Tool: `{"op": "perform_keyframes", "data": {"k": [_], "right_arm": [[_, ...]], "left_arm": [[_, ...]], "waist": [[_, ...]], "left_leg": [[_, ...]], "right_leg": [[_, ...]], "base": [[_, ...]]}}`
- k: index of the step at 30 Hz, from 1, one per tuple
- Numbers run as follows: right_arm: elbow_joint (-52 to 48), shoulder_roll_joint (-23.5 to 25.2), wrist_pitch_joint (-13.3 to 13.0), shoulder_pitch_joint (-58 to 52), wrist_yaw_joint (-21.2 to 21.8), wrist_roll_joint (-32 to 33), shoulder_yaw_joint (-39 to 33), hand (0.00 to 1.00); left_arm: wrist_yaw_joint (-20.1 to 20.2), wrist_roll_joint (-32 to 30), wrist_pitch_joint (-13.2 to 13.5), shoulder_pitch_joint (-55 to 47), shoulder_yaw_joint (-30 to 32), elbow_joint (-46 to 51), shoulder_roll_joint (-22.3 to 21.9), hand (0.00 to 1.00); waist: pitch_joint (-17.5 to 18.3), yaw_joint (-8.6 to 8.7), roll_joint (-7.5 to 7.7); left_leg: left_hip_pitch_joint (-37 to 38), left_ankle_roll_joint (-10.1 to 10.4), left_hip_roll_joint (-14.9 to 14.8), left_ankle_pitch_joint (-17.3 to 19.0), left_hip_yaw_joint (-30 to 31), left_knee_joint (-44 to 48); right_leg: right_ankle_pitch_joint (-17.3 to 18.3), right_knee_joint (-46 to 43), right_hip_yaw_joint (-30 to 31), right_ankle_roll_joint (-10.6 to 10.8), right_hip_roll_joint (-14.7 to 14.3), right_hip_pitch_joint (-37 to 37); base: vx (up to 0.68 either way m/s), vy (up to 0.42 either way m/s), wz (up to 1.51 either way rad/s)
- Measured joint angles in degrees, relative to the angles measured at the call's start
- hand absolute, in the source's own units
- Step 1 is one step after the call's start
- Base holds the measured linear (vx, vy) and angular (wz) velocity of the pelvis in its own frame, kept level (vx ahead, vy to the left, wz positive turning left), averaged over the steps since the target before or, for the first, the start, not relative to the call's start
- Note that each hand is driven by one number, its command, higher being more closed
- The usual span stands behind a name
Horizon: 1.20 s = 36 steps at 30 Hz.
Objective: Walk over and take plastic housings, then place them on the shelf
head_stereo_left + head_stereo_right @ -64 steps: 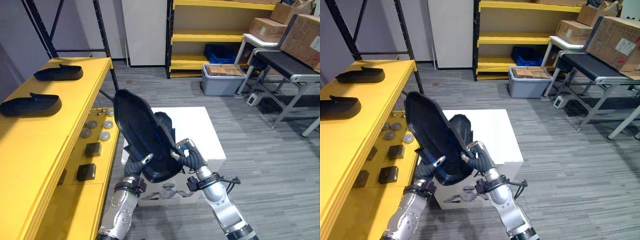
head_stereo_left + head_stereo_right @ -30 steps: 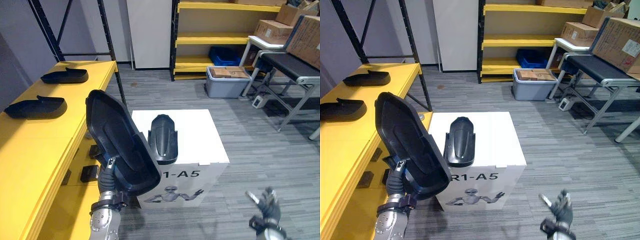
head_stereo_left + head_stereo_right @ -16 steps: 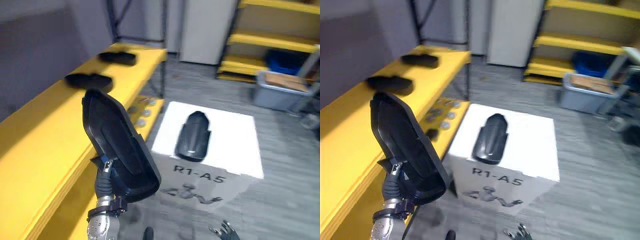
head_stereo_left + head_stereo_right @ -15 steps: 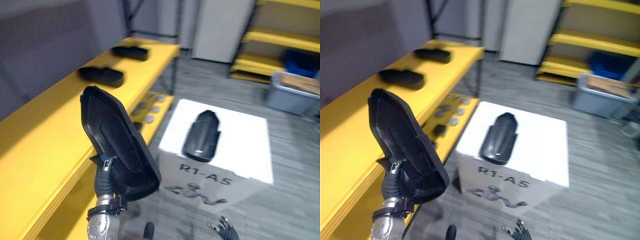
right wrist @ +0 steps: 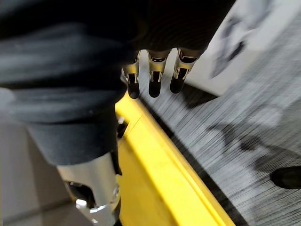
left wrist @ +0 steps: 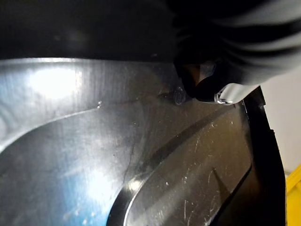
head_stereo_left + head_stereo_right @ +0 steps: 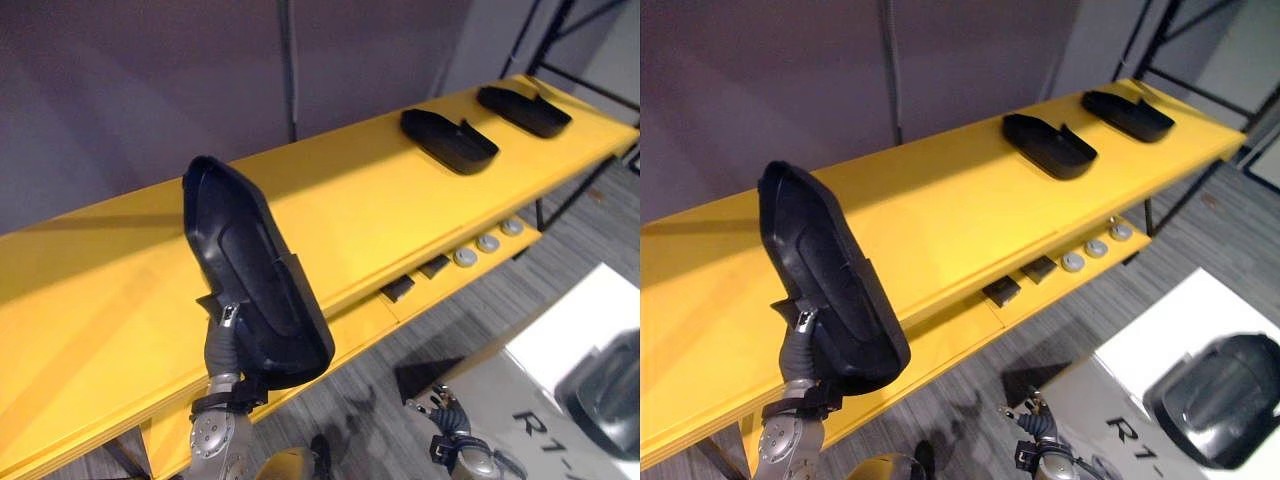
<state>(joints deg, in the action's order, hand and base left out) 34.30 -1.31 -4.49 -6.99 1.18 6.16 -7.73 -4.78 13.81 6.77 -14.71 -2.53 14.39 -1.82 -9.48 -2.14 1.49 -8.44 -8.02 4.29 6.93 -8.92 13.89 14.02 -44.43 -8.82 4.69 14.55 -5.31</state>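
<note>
A large black plastic housing (image 7: 250, 270) stands upright in my left hand (image 7: 222, 335), which is shut on its lower end. It hangs just in front of the long yellow shelf (image 7: 120, 280), over the front edge. The left wrist view shows the housing's glossy inner face (image 6: 117, 155) close up. Two more black housings (image 7: 448, 140) (image 7: 523, 108) lie on the shelf's far right end. Another one (image 7: 1210, 395) rests on the white box (image 7: 1130, 400) at the lower right. My right hand (image 7: 1030, 420) hangs low beside the box, empty, its fingers (image 5: 155, 80) straight.
A lower yellow shelf holds grey round discs (image 7: 487, 243) and small dark blocks (image 7: 397, 289). A black rack post (image 7: 570, 190) stands at the shelf's right end. A grey wall runs behind the shelf. Grey floor lies between the shelf and the box.
The camera has swung left to face the yellow shelf, so the white box slid to the lower right. The housing stays upright in my left hand. My right hand stays low.
</note>
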Motion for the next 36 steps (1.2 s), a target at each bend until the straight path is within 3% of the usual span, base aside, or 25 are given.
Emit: {"op": "perform_keyframes", "data": {"k": [2,5,7,9,11,13,14,19,23,30,36], "right_arm": [[-2.1,0.2,0.0,-0.9,0.0,0.0,0.0,0.00],[-3.8,0.8,0.0,-2.4,-0.1,0.0,0.0,0.00],[-3.8,1.6,0.1,-3.1,-0.1,0.0,0.1,0.00],[-4.3,2.5,0.1,-3.3,-0.2,0.0,1.8,0.00],[-4.3,3.7,0.1,-3.2,-0.1,0.0,2.3,0.00],[-4.3,4.5,0.1,-3.3,0.0,-1.0,3.1,0.00],[-4.1,4.5,0.1,-3.5,0.0,-1.3,3.5,0.00],[-1.2,4.0,0.1,-4.9,-0.1,-2.0,3.3,0.00],[0.8,2.9,0.2,-5.2,-0.2,-2.2,3.3,0.00],[6.3,2.9,0.4,-4.5,-0.1,-2.3,3.4,0.00],[8.9,2.2,0.7,-4.0,-0.2,-2.3,4.3,0.00]], "left_arm": [[-0.3,-0.5,0.2,2.1,-1.8,-0.4,0.3,1.00],[-0.5,-0.5,0.3,4.8,-5.5,-1.4,0.2,1.00],[-0.1,-0.6,0.4,5.0,-6.4,-1.4,0.1,1.00],[-0.1,-0.5,0.5,4.9,-6.9,-1.7,0.1,1.00],[-0.1,-0.5,0.8,4.9,-7.4,-2.3,-0.1,1.00],[-0.1,-0.5,0.8,5.0,-8.7,-3.7,-0.2,1.00],[-0.1,-0.5,0.8,5.2,-9.5,-4.7,-0.3,1.00],[-0.1,-2.3,0.7,6.9,-14.3,-8.4,-0.8,1.00],[-0.9,-4.5,0.2,9.9,-16.0,-12.0,-0.7,1.00],[-6.9,-6.4,-0.8,16.3,-13.0,-22.1,-0.8,1.00],[-12.4,-7.2,-1.9,22.9,-6.8,-31.9,-0.7,1.00]], "waist": [[-0.2,-0.02,0.27],[0.2,1.53,0.96],[0.5,0.86,1.50],[1.9,-0.30,3.07],[2.8,-0.35,3.97],[3.6,-0.37,4.21],[4.2,-0.21,4.37],[5.9,0.17,4.09],[7.1,1.89,3.46],[8.5,2.92,2.76],[8.5,4.98,2.50]], "left_leg": [[1.3,0.2,1.3,-0.3,1.3,0.7],[2.1,0.1,3.7,0.5,4.4,2.3],[3.1,-0.3,3.7,1.4,4.7,2.4],[3.8,0.9,3.6,2.1,5.1,2.1],[4.0,1.8,2.7,2.6,5.1,2.0],[4.3,3.5,0.6,3.5,4.2,2.3],[4.4,4.5,-0.2,4.1,3.8,2.3],[6.2,7.4,-4.5,5.6,3.4,1.2],[8.4,9.2,-5.3,4.2,2.6,-2.5],[11.8,7.6,-4.6,0.8,2.1,-8.4],[12.0,7.3,-3.8,-2.4,2.1,-11.5]], "right_leg": [[1.8,6.4,4.4,2.1,-2.7,-2.7],[1.6,14.0,10.8,2.4,-4.7,-3.6],[1.5,15.3,10.3,2.3,-4.7,-3.9],[0.8,19.6,9.7,1.3,-5.0,-3.6],[-1.0,24.5,9.4,-0.3,-6.0,-2.4],[-6.8,30.6,9.4,-1.3,-7.7,-0.4],[-8.8,33.0,9.5,0.0,-8.3,0.6],[-10.7,37.7,9.7,-1.5,-12.4,3.4],[-11.3,38.8,10.2,-2.3,-13.4,3.9],[-13.8,42.6,11.1,-2.4,-13.3,5.9],[-16.1,44.2,11.6,-2.4,-12.9,5.2]], "base": [[0.19,0.004,0.53],[0.22,-0.045,1.06],[0.17,-0.050,0.52],[0.24,-0.115,0.17],[0.21,-0.174,0.00],[0.20,-0.227,-0.34],[0.14,-0.207,-0.40],[0.11,-0.211,-0.22],[0.06,-0.131,-0.15],[-0.02,0.010,-0.06],[-0.13,0.000,-0.01]]}}
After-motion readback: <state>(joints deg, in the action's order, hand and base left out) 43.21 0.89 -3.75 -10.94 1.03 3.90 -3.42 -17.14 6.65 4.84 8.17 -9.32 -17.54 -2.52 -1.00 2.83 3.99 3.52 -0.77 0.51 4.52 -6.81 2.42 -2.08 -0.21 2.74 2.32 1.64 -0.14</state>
